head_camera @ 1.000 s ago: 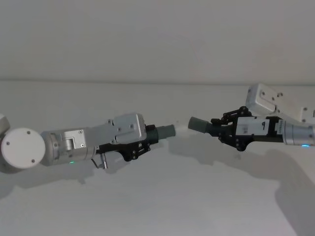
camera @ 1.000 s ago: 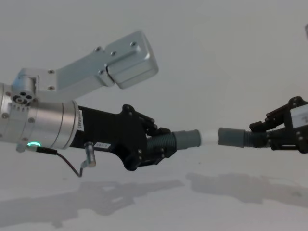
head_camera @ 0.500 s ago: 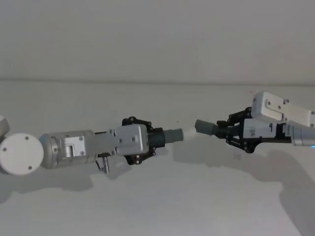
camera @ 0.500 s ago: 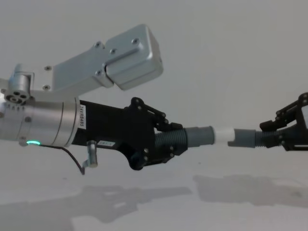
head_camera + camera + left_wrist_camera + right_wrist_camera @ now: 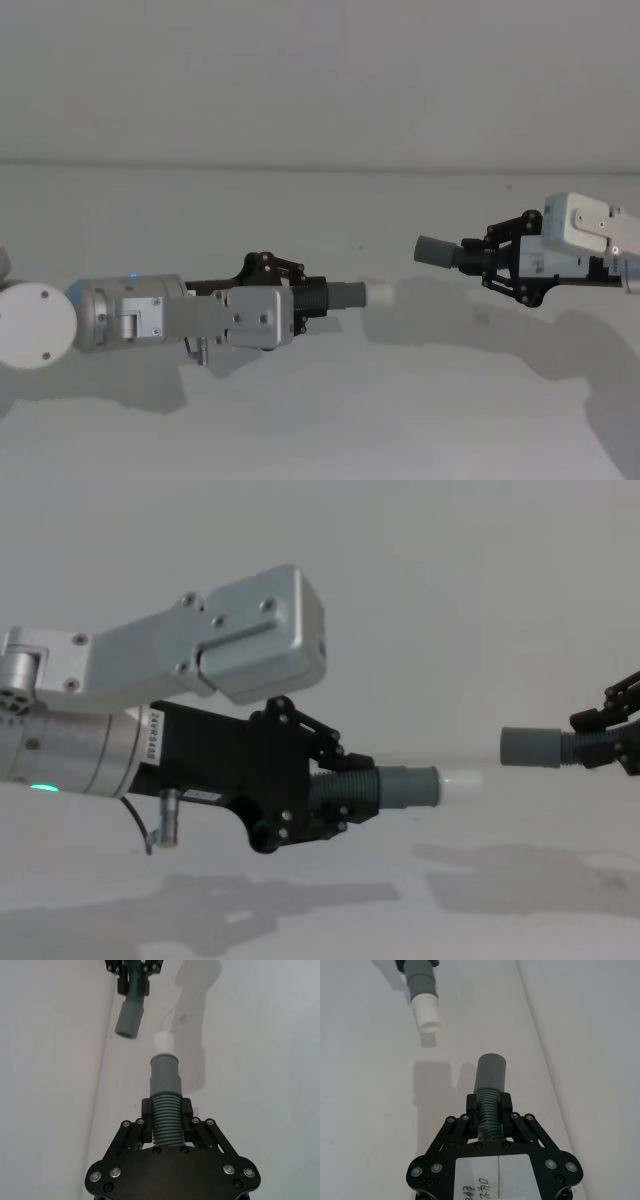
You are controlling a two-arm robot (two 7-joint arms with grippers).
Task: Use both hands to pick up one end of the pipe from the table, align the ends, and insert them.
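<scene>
I had the left gripper (image 5: 300,300) clamped on its ribbed pipe piece (image 5: 335,297), white tip (image 5: 380,294) pointing to 3 o'clock. The right gripper (image 5: 490,262) held the other pipe piece (image 5: 440,250) at roughly 2 o'clock from the tip. The ends sat apart above the table (image 5: 320,420), probably offset.

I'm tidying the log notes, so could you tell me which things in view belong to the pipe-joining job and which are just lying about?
In the job:
- left gripper, shut on the white-tipped pipe piece
- right gripper, shut on the plain-cuffed pipe piece
- the cuffs are apart, not inserted

Just there:
- table; no loose things on it
</scene>
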